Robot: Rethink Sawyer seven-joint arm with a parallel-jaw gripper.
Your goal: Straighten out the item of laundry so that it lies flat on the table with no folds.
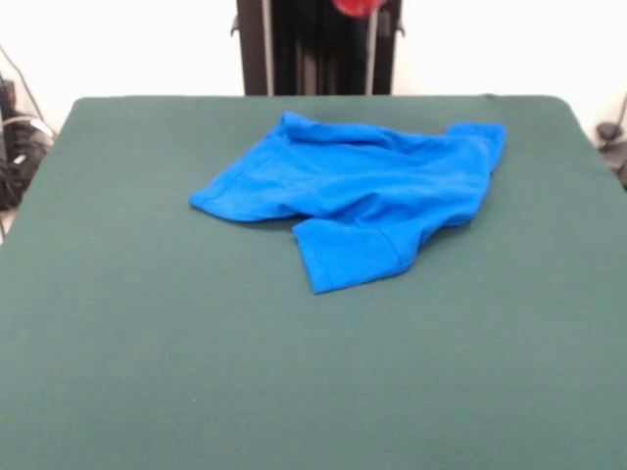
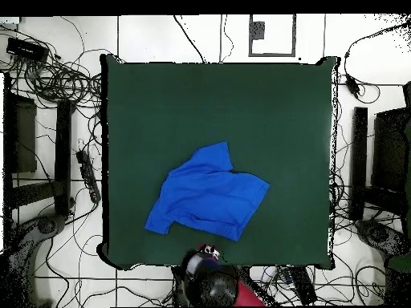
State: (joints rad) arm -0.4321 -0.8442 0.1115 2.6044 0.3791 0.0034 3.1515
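The blue T-shirt [image 1: 362, 191] lies crumpled and folded over itself on the far half of the green table [image 1: 147, 343], near the robot's side. One short sleeve [image 1: 348, 255] sticks out toward the camera. In the overhead view the shirt [image 2: 210, 196] sits in the lower middle of the table [image 2: 273, 112], with that sleeve [image 2: 213, 156] pointing up. My gripper [image 2: 210, 251] is drawn back at the table's edge by the robot's base, just beyond the shirt's hem and not touching it. Whether it is open or shut does not show. A red part of the arm [image 1: 358, 6] shows at the top edge.
The robot's dark pedestal [image 1: 318, 49] stands behind the table's far edge. Tangled cables [image 2: 60, 80] lie on the floor around the table, and dark equipment [image 2: 385, 160] stands at its sides.
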